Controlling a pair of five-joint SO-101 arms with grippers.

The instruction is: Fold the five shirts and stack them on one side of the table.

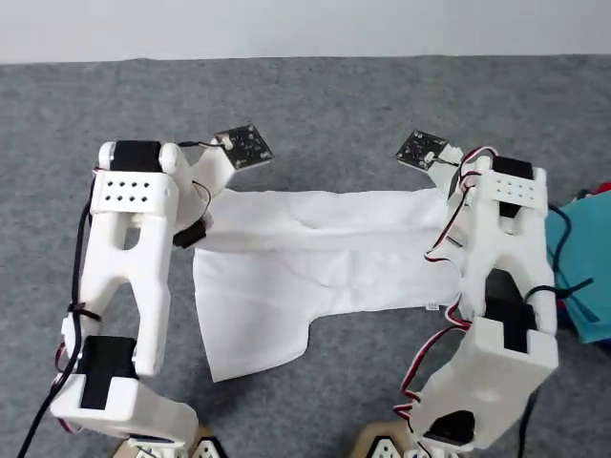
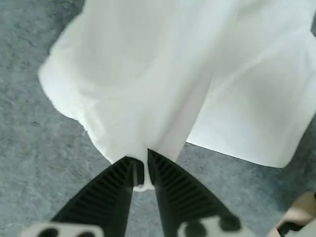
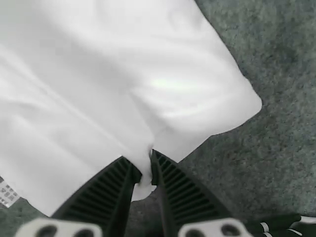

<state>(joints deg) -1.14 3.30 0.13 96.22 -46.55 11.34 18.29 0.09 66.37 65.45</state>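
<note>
Broadly, the grey table (image 1: 334,105) looks rough, so a dragged fold may bunch rather than slide. The white shirt (image 1: 315,258) lies mid-table between the arms, its far edge doubled over and one sleeve loose toward the near side. That sleeve could trail and skew the fold. A teal shirt (image 1: 587,258) sits just beside the right arm, which might snag it. The left gripper (image 2: 143,165) and right gripper (image 3: 145,165) are each clamped on the white shirt's edge at the very tips. They may hold one layer only, so uneven pulls could free it.
</note>
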